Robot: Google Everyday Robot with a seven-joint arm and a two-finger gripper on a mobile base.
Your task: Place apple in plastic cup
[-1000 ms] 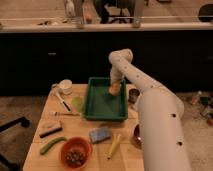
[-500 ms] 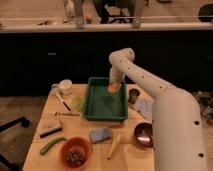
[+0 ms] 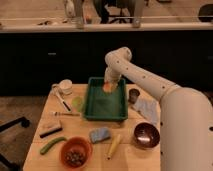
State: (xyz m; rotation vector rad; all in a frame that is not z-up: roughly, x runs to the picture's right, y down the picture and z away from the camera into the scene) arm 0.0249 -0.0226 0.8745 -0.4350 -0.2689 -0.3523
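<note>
The wooden desk (image 3: 131, 156) carries everything, and the white arm (image 3: 150, 82) reaches across it from the right toward the far side. Next in size, the green tray (image 3: 102, 105) sits mid-desk, and the gripper (image 3: 109, 84) hangs over the middle of its far side, jaws clamped on the apple (image 3: 108, 86), an orange-red lump held clear of the tray floor. The plastic cup (image 3: 77, 104), pale yellow-green and hard to make out, seems to stand just left of the tray, between it and the white mug (image 3: 65, 87); the grey metal cup (image 3: 133, 95) on the right is not the target. The step in hand looks like the carry: to do it well, keep the fruit lifted above the tray's left wall, travel left and nearer, centre it over the cup's mouth, and lower before letting go, since so light a cup would likely tip from an off-centre drop.
</note>
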